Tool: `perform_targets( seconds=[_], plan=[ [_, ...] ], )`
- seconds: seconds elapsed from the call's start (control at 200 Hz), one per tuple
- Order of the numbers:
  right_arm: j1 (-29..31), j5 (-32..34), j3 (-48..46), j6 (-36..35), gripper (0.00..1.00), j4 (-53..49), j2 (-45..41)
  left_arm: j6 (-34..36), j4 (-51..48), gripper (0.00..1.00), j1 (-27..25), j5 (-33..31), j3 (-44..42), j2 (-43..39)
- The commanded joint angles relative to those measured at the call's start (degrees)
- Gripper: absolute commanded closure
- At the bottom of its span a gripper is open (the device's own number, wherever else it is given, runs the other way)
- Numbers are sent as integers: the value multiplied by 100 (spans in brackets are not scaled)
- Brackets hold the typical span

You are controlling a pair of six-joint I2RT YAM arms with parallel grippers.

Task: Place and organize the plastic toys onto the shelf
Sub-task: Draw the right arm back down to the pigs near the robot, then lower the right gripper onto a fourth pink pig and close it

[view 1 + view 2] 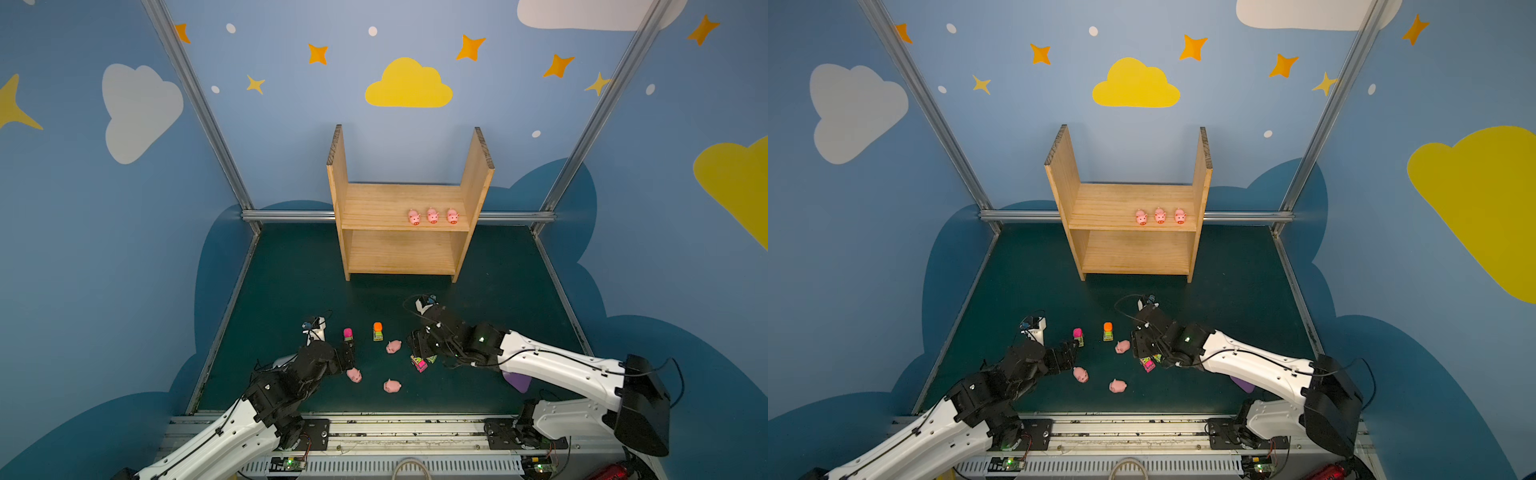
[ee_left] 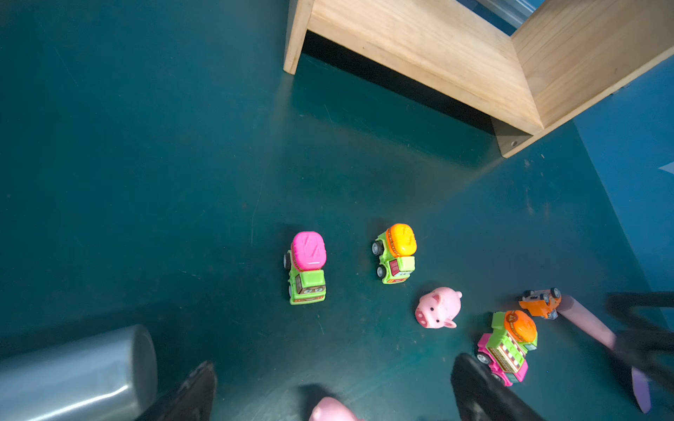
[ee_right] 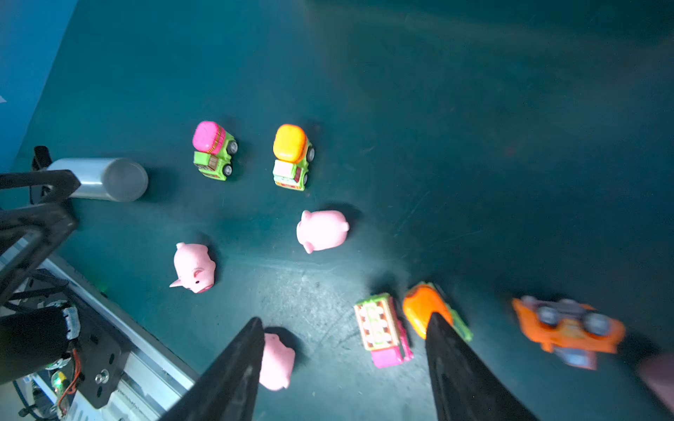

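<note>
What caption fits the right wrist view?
Open right claw above the pink truck, amid three pink pigs and other toy vehicles.

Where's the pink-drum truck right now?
In both top views, the pink-drum truck stands on the mat left of centre, beside the orange-drum truck on its right.

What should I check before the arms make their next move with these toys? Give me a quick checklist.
1. Left hand open: ok.
2. Pig lined up under it: ok.
3. Right hand open: ok.
4. Pink truck free of the mixer beside it: cannot tell.
5. Orange car upright: not ok, wheels up.
6. Room on the shelf: ok, three pigs sit at the right of its top board.
</note>
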Motion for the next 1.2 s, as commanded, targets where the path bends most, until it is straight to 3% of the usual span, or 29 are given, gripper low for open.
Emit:
perform_targets(
  seconds=[0.0,0.361,0.871,1.192],
  plan=[
    [73,-251,-11,384,32,825,264,-123,28,0,-29,-149,-41,-88],
    [156,-814,386,736,33,1319,1546,-320,-71,0,-44,-219,-434,-575],
    [158,-816,806,837,34,1140,2289,-172,-83,0,-48,-327,-414,-558],
    [174,-410,1141,689,35,555,2562,-152,-104,0,-50,-328,-414,-600]
  ],
)
